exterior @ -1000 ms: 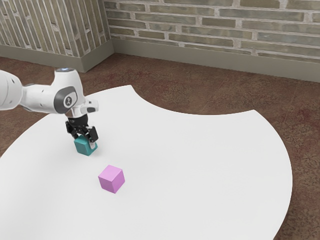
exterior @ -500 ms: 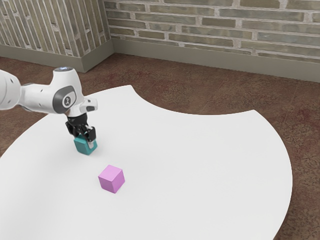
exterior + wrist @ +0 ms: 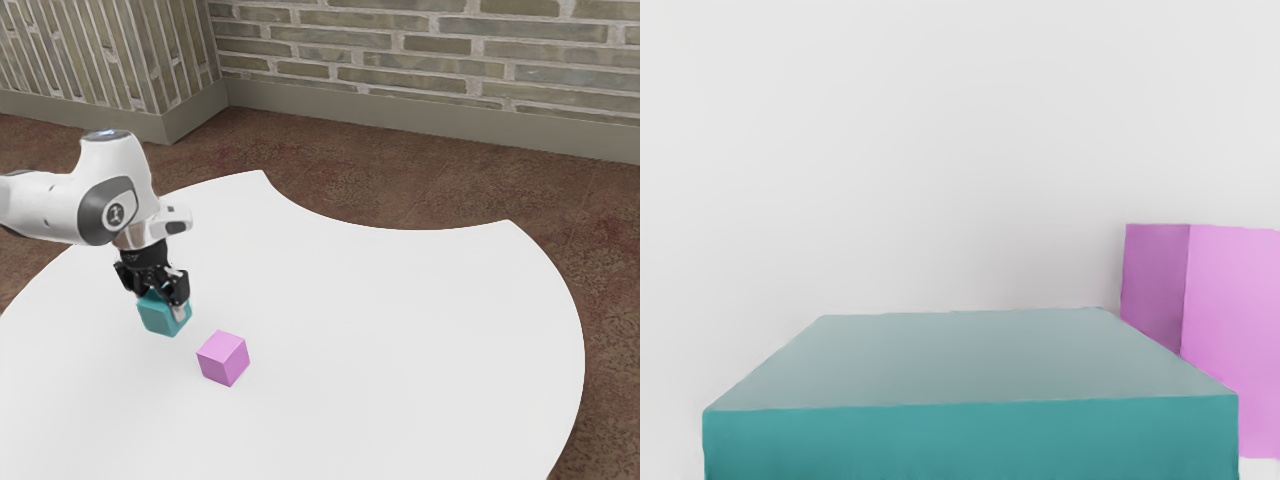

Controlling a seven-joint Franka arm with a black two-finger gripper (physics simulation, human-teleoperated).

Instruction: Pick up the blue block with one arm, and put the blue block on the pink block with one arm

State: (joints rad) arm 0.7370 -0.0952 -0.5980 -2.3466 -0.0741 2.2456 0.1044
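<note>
The gripper (image 3: 165, 297) is clamped on two sides of the blue block (image 3: 158, 319), apparently holding it just clear of the table (image 3: 420, 330) for carrying. The pink block (image 3: 222, 357) waits near, beside the jaws.

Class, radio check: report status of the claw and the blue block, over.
Claw shut on blue block. Pink block close beside, top bare. Nothing between them.

First block (image 3: 158, 320) near second block (image 3: 222, 357), at exterior view's left; seemingly apart.
</note>
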